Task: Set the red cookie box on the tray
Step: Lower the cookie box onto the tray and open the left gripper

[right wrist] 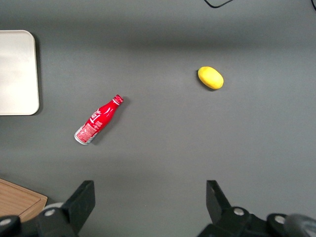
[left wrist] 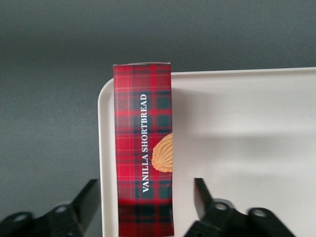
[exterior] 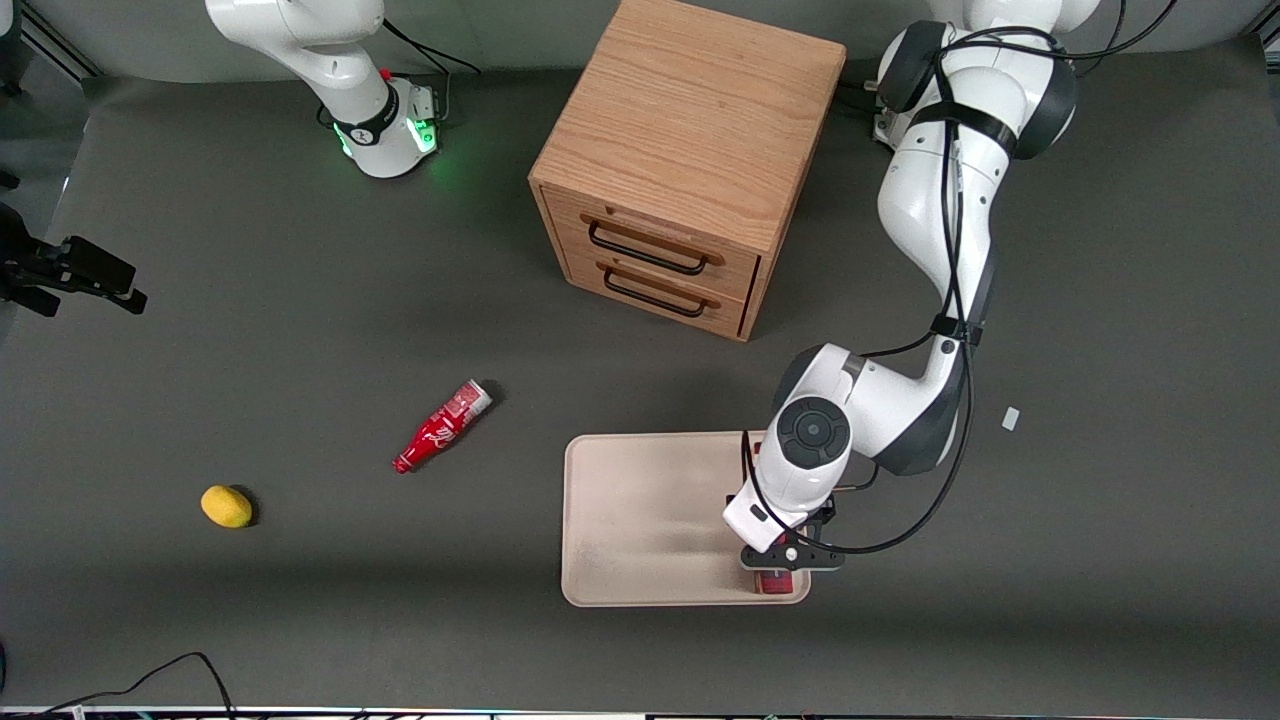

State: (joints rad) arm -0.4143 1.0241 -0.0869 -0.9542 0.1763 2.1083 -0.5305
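Note:
The red cookie box [left wrist: 143, 148], dark red plaid with a cookie picture and "VANILLA SHORTBREAD" lettering, lies flat on the cream tray [left wrist: 247, 138] along one rim, one end reaching the tray's corner. In the front view only a red sliver of the box [exterior: 775, 582] shows under the arm, at the tray's [exterior: 640, 520] corner nearest the camera toward the working arm's end. My left gripper [left wrist: 145, 181] hangs just above the box [exterior: 790, 560], open, a finger on either side with a gap to each long side.
A wooden two-drawer cabinet [exterior: 690, 160] stands farther from the camera than the tray. A small red bottle [exterior: 442, 426] and a yellow lemon [exterior: 227, 506] lie toward the parked arm's end. A white scrap [exterior: 1010, 419] lies beside the working arm.

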